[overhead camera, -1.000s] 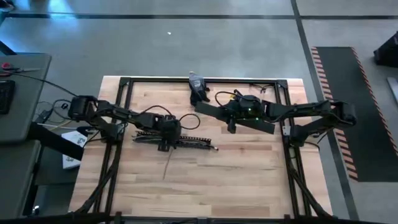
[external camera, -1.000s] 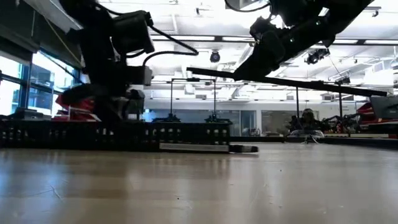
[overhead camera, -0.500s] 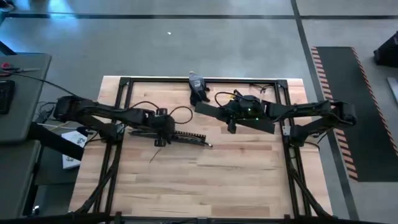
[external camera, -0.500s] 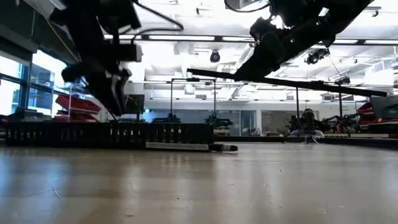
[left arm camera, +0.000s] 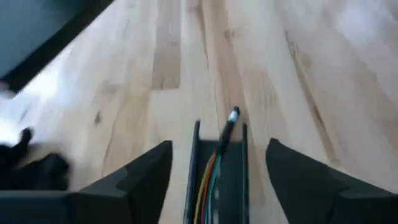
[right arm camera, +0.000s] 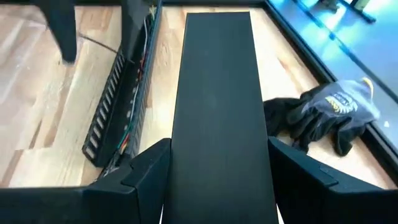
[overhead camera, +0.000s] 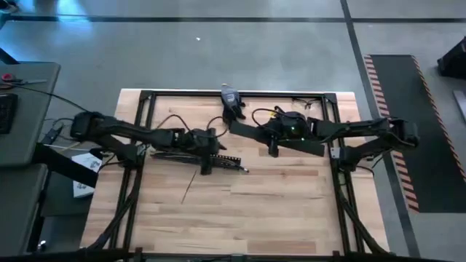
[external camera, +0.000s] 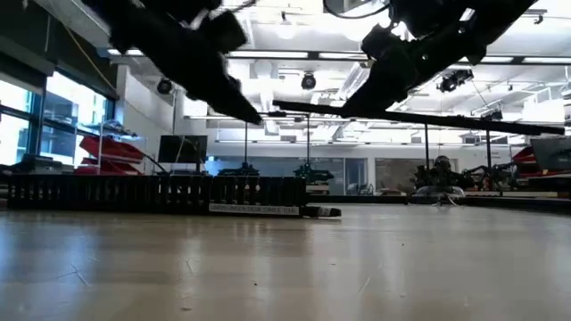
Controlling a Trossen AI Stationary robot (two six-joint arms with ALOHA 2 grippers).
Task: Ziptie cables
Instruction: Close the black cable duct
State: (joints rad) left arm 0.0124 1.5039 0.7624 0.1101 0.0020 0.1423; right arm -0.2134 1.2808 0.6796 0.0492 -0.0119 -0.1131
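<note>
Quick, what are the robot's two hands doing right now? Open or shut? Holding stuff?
Left gripper: open, holding nothing, above the black duct with the cables in it.
Right gripper: shut on the flat black lid strip, held off the table.

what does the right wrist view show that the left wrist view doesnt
Only the right wrist view shows the flat black lid strip held in the right hand, a grey and black work glove, and the comb-edged side of the duct. Only the left wrist view shows a wire tip poking out of the duct's end. Both show coloured cables lying in the duct, and the wooden table.
</note>
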